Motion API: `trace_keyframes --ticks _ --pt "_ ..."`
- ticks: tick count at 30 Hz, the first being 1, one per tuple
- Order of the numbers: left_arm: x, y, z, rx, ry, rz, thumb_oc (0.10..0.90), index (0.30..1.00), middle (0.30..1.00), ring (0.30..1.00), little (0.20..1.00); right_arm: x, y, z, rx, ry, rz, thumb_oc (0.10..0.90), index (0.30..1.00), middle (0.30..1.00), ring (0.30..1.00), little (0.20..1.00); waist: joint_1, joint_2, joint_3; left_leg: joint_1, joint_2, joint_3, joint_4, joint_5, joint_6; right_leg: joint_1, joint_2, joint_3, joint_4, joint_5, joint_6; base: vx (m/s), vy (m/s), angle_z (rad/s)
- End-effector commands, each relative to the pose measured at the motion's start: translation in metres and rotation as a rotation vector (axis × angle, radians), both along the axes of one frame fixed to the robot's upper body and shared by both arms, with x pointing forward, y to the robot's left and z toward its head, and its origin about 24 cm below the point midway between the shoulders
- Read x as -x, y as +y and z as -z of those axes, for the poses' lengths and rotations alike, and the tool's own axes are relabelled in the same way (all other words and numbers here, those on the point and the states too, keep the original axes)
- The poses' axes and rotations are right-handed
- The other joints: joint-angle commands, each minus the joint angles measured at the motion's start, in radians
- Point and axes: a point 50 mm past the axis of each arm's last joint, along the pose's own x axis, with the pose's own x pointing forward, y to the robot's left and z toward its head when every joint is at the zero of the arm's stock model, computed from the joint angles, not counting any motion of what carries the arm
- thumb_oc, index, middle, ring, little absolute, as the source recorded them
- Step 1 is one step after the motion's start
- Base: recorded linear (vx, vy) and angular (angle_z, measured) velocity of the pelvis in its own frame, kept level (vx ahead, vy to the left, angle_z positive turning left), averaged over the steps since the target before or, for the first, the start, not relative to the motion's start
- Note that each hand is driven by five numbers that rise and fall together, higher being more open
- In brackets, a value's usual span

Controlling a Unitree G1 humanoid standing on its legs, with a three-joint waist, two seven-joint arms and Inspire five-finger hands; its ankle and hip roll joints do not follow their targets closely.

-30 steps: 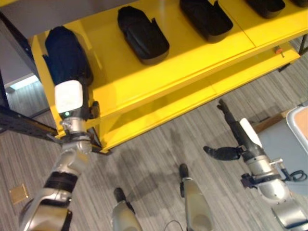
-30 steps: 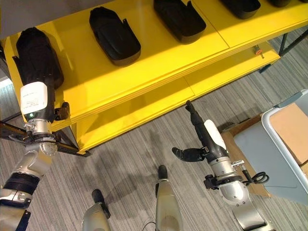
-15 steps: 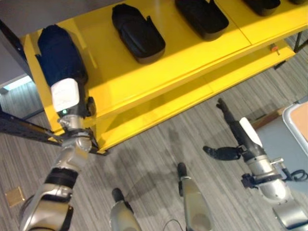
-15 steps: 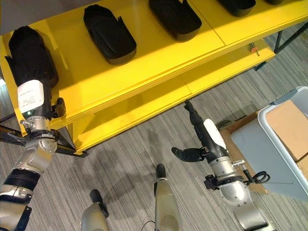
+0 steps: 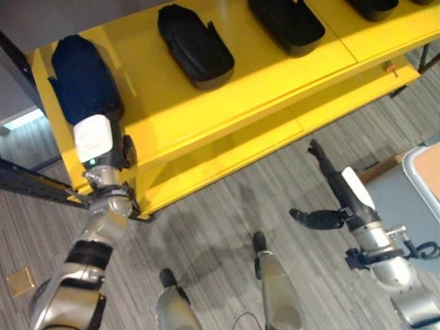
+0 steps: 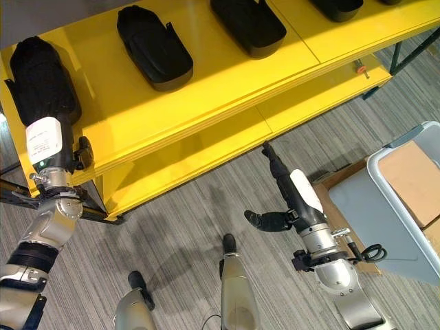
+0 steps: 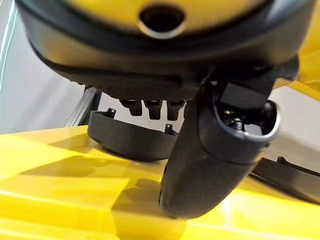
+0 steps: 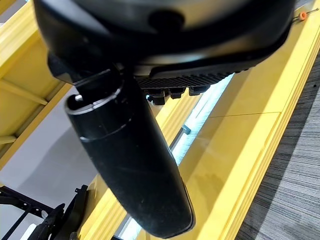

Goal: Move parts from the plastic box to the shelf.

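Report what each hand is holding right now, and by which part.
The right hand is open above the floor and holds nothing. The left hand lies on the black part at the shelf's end; it is open and does not grip it.

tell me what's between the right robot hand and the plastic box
In the right eye view, a piece of brown cardboard on the grey striped floor separates the right robot hand, open and empty, from the plastic box; the box's nearest edge sits just beside the arm.

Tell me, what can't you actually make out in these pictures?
- What the plastic box holds: the picture's edge cuts it off.
- The small orange thing on the lower shelf: too small to identify.
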Motion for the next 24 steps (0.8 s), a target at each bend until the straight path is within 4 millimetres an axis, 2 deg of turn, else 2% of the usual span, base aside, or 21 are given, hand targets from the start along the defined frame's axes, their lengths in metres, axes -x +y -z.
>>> trace_keyframes --ticks 1,11,24 --pt "0.002 -0.003 -0.005 -0.001 -0.048 0.032 0.9 1.0 1.0 1.0 1.0 0.009 0.012 -0.043 -0.038 -0.246 -0.074 0.9 1.0 1.0 1.0 1.0 0.004 -0.043 -0.066 -0.06 -0.011 -0.052 -0.03 0.134 0.033 0.01 0.001 0.007 0.036 0.027 -0.006 0.0 0.0 0.0" --pt "0.009 -0.003 0.007 0.05 -0.027 0.028 0.9 1.0 1.0 1.0 1.0 0.007 0.012 -0.042 -0.037 -0.243 -0.064 0.9 1.0 1.0 1.0 1.0 0.011 -0.037 -0.068 -0.056 -0.014 -0.053 -0.033 0.134 0.032 0.014 -0.003 0.003 0.041 0.025 -0.007 0.0 0.0 0.0" --pt "0.01 -0.005 0.007 0.034 -0.022 0.045 0.9 1.0 1.0 1.0 1.0 0.005 0.011 -0.041 -0.031 -0.237 -0.06 0.9 1.0 1.0 1.0 1.0 0.013 -0.031 -0.069 -0.049 -0.017 -0.054 -0.032 0.132 0.033 0.021 -0.006 0.007 0.043 0.024 -0.006 0.0 0.0 0.0"
